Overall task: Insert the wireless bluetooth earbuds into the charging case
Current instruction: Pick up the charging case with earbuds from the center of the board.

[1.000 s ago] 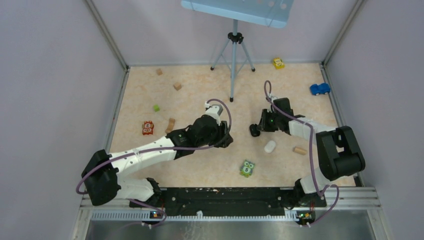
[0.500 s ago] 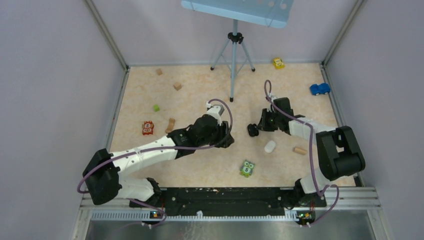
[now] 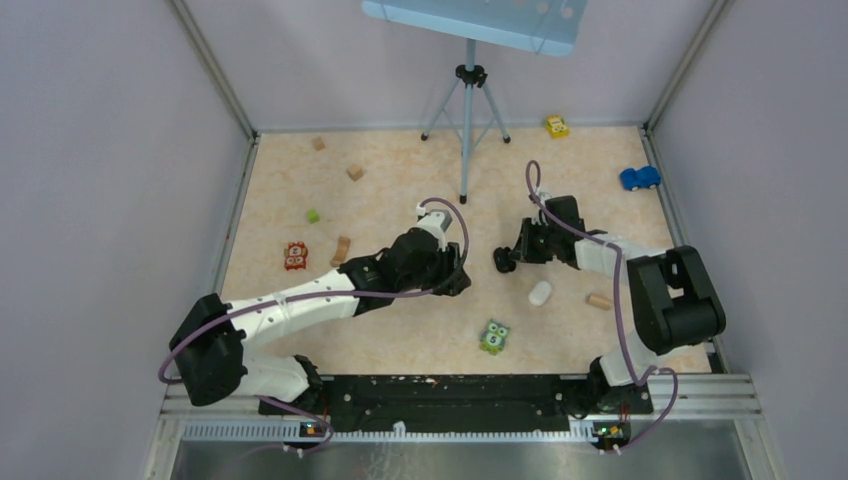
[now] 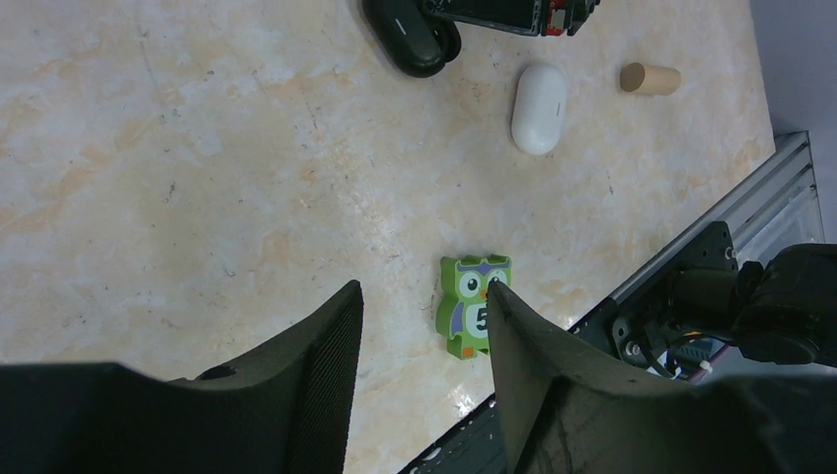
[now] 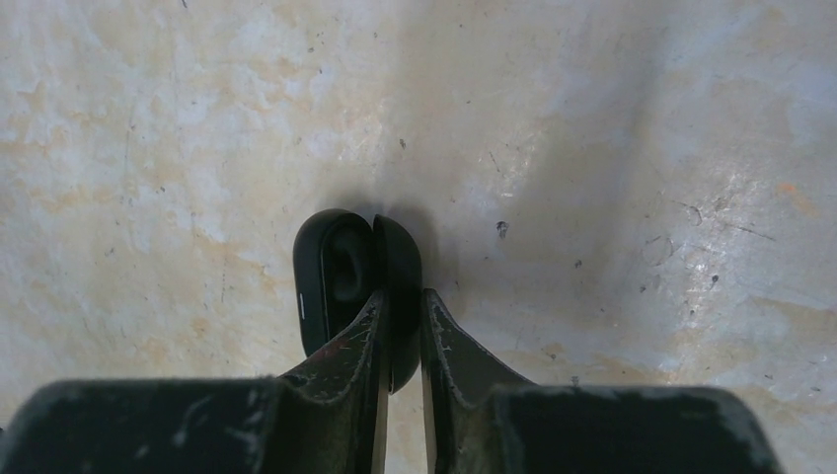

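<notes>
R: my right gripper (image 5: 402,301) pinches case (image 5: 336,272) by its lid | L: left gripper (image 4: 422,296) spread, empty | risk: thin pinch slips, lid snaps closed

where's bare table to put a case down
Bare: far middle, between tripod and wooden block; near middle, left of the green owl. Crowded by the right gripper: black case, white case, wooden cylinder.

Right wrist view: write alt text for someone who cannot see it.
The right gripper, nearly closed, pinches one half of an open black charging case that lies on a marbled beige table. Nothing else is in the picture.
</notes>
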Robot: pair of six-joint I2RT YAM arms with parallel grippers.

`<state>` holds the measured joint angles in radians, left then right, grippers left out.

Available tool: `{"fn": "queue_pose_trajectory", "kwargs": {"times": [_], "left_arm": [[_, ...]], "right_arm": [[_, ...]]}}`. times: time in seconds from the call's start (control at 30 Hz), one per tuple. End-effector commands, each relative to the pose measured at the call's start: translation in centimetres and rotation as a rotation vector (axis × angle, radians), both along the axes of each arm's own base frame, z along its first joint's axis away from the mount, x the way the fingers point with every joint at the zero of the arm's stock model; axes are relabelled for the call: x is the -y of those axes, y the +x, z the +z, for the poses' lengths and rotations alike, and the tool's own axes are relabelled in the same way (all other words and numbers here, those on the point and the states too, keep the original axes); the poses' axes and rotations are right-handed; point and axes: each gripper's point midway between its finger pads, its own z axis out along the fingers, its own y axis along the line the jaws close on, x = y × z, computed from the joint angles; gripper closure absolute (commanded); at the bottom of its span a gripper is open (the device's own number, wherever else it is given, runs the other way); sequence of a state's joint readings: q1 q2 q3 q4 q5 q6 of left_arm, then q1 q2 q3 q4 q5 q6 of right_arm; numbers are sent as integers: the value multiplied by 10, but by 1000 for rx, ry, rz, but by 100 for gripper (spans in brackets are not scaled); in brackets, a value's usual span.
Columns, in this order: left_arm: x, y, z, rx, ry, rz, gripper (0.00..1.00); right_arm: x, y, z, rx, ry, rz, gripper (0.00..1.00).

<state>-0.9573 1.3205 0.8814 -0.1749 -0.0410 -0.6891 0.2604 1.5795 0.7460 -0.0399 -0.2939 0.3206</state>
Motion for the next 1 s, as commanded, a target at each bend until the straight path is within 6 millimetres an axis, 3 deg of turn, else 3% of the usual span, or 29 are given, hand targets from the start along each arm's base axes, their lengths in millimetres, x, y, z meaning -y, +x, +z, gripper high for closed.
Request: {"fn": "queue_pose_trajectory", "kwargs": {"times": [0.0,0.27,0.7,0.77,0.83,0.97], "left_arm": [[14,7,24,41,-66,-12,46],[13,6,22,35,-66,-12,46],[32,3,34,-10,-179,-31,42],[33,7,35,-20,-199,3,34],[32,11,34,-36,-214,36,17],[33,17,30,-90,-281,32,10]], "right_arm": [[-2,6,2,29,25,-5,92],[-4,6,6,41,36,2,100],[-11,-3,30,87,109,12,100],[-11,-6,35,102,119,10,100],[-11,-9,39,112,126,7,100],[-11,-14,40,117,137,6,100]]}}
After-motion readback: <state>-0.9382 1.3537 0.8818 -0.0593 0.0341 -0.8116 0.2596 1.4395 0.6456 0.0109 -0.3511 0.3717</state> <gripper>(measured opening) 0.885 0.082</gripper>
